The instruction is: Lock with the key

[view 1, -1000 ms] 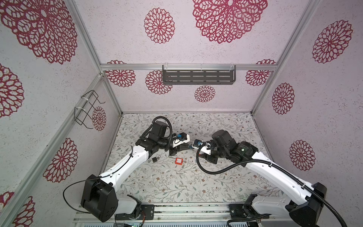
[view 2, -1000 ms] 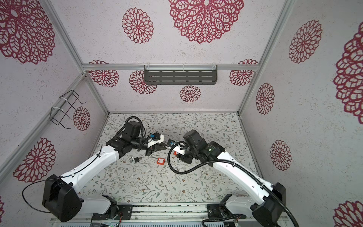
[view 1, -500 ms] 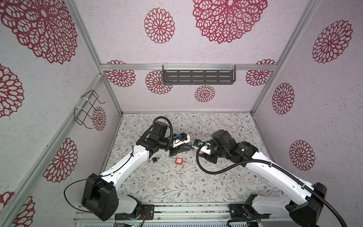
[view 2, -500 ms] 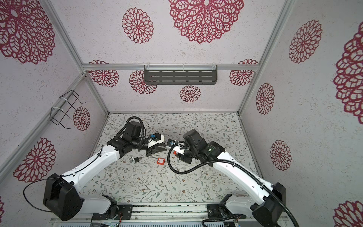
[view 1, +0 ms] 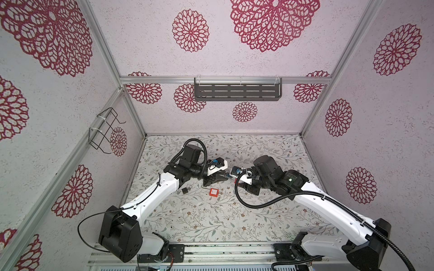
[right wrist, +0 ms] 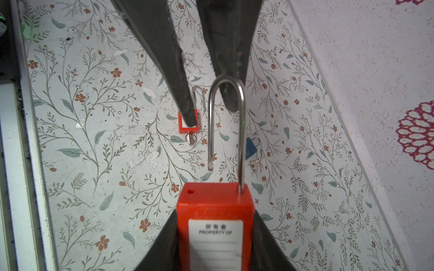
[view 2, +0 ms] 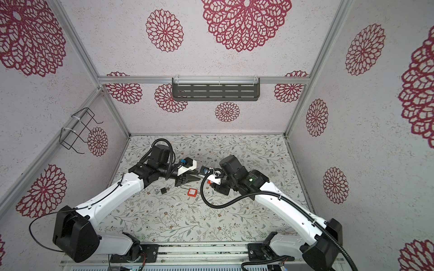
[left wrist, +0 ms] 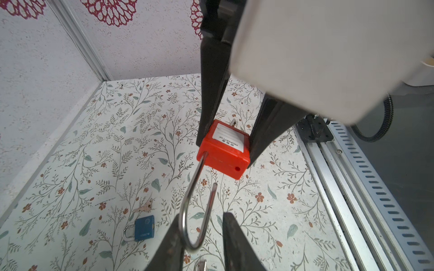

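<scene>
Red plastic forms the body of the padlock (right wrist: 215,211), which is clamped between the two black fingers of the right gripper (right wrist: 216,223). Its label faces the right wrist camera, and it is held off the flowered table (view 1: 211,223) near the middle of the cell. Its steel shackle (right wrist: 225,122) stands open: the long leg is seated in the body, while the short leg ends free, clear of its hole.

The shackle points straight at the left gripper (left wrist: 202,218), and its bend lies between that gripper's fingertips. Those jaws are narrowly apart, not closed. In the left wrist view one finger (left wrist: 172,241) sits right at the bend, and a gap shows between the shackle and the other finger.

In both top views the two grippers meet nose to nose above the table. A second red padlock (view 1: 213,192) lies flat on the surface just on the near side of them, with a key (right wrist: 190,138) in its end. A blue padlock (left wrist: 143,228) lies farther toward the left arm's side, with a loose key (left wrist: 146,207) just beside it.

A sliver of silver metal shows past the far end of the held body in the left wrist view. Whether it is a key I cannot tell.
</scene>
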`<state>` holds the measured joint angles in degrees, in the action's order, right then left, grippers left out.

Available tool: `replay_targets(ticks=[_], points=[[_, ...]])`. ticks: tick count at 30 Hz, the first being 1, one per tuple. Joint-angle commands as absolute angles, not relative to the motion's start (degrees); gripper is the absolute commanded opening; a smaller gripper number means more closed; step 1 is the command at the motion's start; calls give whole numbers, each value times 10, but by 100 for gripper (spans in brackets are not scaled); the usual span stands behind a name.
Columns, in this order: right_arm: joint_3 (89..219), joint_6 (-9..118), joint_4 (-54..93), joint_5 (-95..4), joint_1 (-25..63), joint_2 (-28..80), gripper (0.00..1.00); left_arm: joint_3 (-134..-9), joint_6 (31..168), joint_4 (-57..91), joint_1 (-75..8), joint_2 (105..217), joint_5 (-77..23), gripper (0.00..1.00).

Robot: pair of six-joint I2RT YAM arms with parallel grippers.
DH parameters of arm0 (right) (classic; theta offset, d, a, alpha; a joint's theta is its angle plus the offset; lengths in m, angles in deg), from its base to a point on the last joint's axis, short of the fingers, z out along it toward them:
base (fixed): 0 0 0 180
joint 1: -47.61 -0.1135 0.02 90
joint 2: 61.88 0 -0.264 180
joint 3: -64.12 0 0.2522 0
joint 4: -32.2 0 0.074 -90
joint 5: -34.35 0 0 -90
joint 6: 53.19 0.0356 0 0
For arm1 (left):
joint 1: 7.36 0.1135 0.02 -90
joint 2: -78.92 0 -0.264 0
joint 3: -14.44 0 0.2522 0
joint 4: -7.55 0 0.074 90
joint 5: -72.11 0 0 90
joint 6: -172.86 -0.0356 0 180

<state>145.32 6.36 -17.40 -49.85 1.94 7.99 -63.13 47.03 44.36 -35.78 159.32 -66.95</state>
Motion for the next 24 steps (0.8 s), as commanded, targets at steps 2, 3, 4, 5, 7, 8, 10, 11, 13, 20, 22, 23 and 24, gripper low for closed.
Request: replay_targets(ticks=[2,3,4,5,7,8,10,11,13,20,22,23,24], points=[[1452,56,-148,-508,16,53,15,-646,481,439,-363,1600,-685,31],[1451,57,-147,-508,16,53,15,-646,485,438,-363,1601,-685,31],[1450,56,-147,-508,16,53,15,-647,489,436,-363,1602,-685,31],[1449,55,-148,-507,15,52,15,-648,493,434,-362,1603,-686,31],[1448,53,-146,-506,15,51,15,-650,496,435,-362,1606,-688,30],[1445,54,-143,-508,15,50,15,-652,496,436,-362,1607,-688,29],[1442,53,-139,-512,16,46,15,-655,497,440,-361,1610,-690,26],[1441,53,-137,-513,15,45,15,-656,498,442,-361,1611,-690,26],[1439,51,-137,-515,15,44,15,-658,499,443,-361,1613,-690,26],[1434,46,-136,-525,15,43,15,-664,506,443,-361,1617,-697,25],[1434,44,-135,-528,15,43,15,-667,508,443,-361,1618,-699,25],[1434,43,-133,-530,14,44,15,-667,509,443,-361,1619,-700,25],[1434,42,-133,-532,15,43,15,-668,509,442,-361,1619,-701,25]])
